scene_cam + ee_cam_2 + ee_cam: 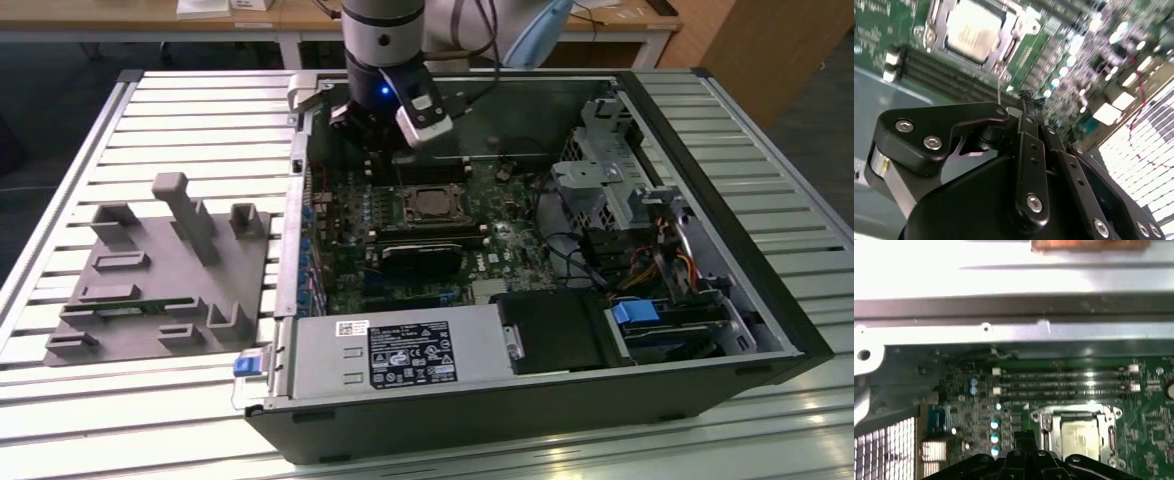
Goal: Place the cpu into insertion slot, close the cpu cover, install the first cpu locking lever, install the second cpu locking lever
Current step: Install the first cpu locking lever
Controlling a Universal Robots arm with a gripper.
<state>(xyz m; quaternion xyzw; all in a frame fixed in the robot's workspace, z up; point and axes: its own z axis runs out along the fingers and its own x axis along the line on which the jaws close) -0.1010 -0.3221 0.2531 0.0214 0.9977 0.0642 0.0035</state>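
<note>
The cpu (431, 204) lies flat in the insertion slot (404, 192) on the green motherboard, its pale metal top showing in both wrist views (973, 29) (1081, 436). The silvery cpu cover (935, 22) (1046, 434) lies down around it as a frame. Beside the socket, a thin metal locking lever (998, 82) stands up. My gripper (1026, 96) (1024, 436) hangs above the board's far edge (378, 148), a little short of the socket. Its fingers are shut with nothing between them.
The open computer case (534, 90) holds long black memory slots (1064, 382), a black block (416, 258) near the socket, a drive cage (621, 190) and a power supply (400, 350). A grey fixture (160, 270) sits on the slatted table at the exterior view's left.
</note>
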